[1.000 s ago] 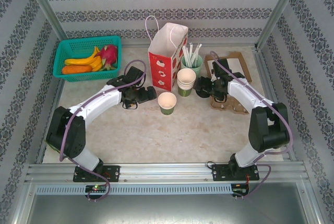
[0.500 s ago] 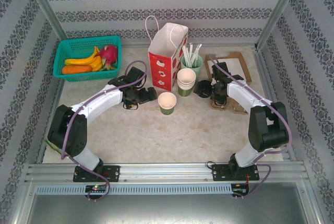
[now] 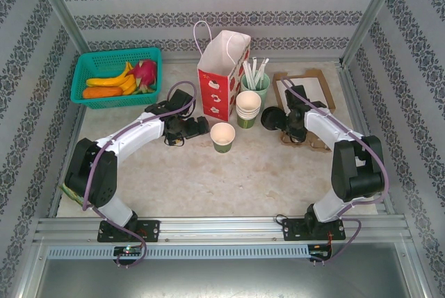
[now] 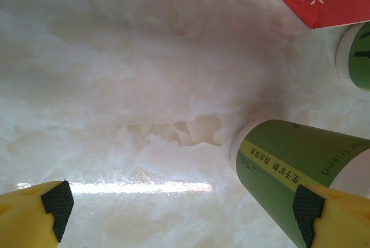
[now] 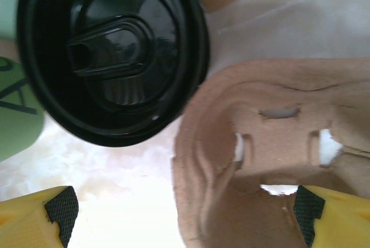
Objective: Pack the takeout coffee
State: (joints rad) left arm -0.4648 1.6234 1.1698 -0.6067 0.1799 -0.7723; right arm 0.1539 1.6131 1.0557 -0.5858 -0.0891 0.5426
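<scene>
Your left gripper [image 4: 179, 204] stands wide open and empty, one pad just beside the open-topped green cup [image 4: 289, 167] near the red bag [image 3: 217, 83]; your right gripper [image 5: 182, 210], equally wide and empty, hovers near the black lid [image 5: 113, 57] beside the cardboard carrier [image 5: 272, 144].

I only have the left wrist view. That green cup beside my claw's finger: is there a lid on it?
Observer: No. From above, the cup is open-topped.
Operator: Any lid nearby?
Observer: A black lid sits just ahead of the right claw, next to a cardboard cup carrier.
Operator: Is that claw gripping it?
Observer: No. The right claw is open, and both its fingers are short of the lid.
</scene>
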